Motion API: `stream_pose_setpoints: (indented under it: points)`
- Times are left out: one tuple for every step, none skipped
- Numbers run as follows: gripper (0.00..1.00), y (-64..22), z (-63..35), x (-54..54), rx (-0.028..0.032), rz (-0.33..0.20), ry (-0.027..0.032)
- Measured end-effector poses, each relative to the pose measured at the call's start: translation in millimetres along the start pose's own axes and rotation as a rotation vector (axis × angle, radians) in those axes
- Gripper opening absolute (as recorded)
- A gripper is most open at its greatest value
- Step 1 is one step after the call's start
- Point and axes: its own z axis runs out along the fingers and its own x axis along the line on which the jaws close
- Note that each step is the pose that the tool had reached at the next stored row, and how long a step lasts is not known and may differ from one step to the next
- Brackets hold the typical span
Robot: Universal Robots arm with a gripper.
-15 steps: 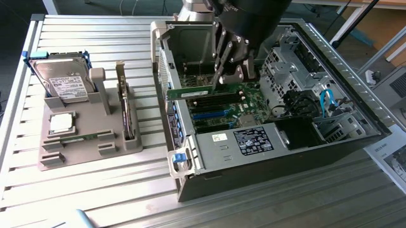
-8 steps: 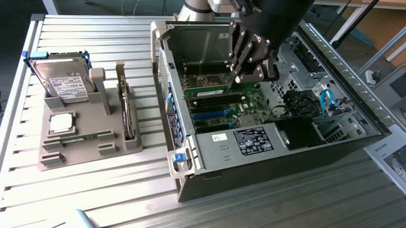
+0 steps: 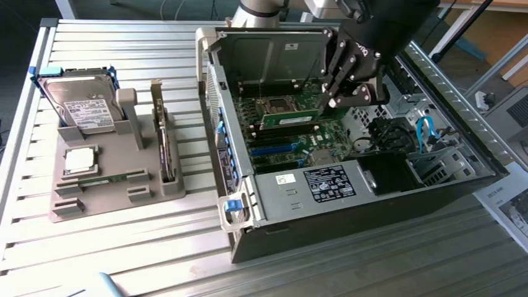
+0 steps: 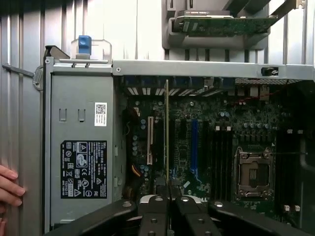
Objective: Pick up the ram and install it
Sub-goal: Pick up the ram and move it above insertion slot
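Ram [image 3: 285, 114]: green stick, clamped edge-on betw. gripper [image 3: 328, 104] fingers, held over motherboard [image 3: 305, 139] inside open PC case [image 3: 355, 210]. PSU [image 3: 330, 182]: black label + white sticker, text unreadable. Hard drive [image 3: 78, 105]: white label, stands in grey fixture [image 3: 103, 192]. Surface: slatted alu. table [image 3: 123, 247]. Person's hand [image 4: 9, 189] beside PSU end.
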Motion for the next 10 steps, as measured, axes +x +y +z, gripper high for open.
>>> stream_pose_setpoints:
  points:
    - [0.12, -5.2, -0.2, 0.4, -0.0001, 0.0, 0.0]
    - [0.12, -9.2, -0.4, 0.8, 0.0, 0.0, 0.0]
    - [0.12, -12.2, -0.5, 1.0, -0.0001, 0.0, 0.0]
    - [0.12, -16.0, -0.6, 1.3, -0.0001, 0.0, 0.0]
    - [0.12, -19.0, -0.7, 1.5, -0.0001, 0.0, 0.0]
    - [0.12, -21.9, -0.8, 1.8, -0.0001, 0.0, 0.0]
    - [0.12, -24.8, -0.9, 2.0, -0.0001, 0.0, -0.0001]
    - [0.12, -29.3, -1.1, 2.3, -0.0001, 0.0, -0.0001]
    - [0.12, -31.7, -1.2, 2.4, -0.0001, 0.0, -0.0001]
    - [0.12, -34.5, -1.2, 2.6, -0.0001, 0.0, -0.0001]
